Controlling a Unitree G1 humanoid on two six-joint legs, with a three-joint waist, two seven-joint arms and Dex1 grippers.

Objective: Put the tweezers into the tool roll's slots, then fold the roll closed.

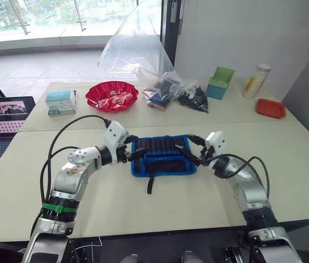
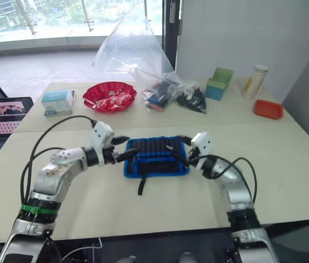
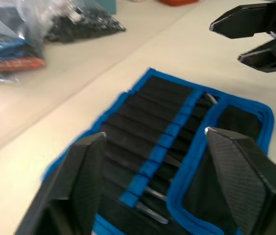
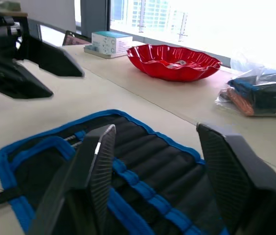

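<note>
I see the tool roll [image 1: 163, 155] lying open and flat on the bench [image 1: 286, 159], its strap [image 1: 150, 183] toward me. My left fingers [image 1: 135, 151] and right fingers [image 1: 190, 151] are spread, empty, at its two ends. Silver tweezers [image 3: 153, 207] tips poke from the slots [image 3: 143, 142]; the rest is hidden.

Tool roll [image 1: 163, 155] — black, bright blue trim.

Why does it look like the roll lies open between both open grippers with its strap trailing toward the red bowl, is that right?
Not quite. In the left eye view the tool roll lies open between the open left gripper and right gripper, but its strap trails toward the robot, away from the red bowl.
</note>
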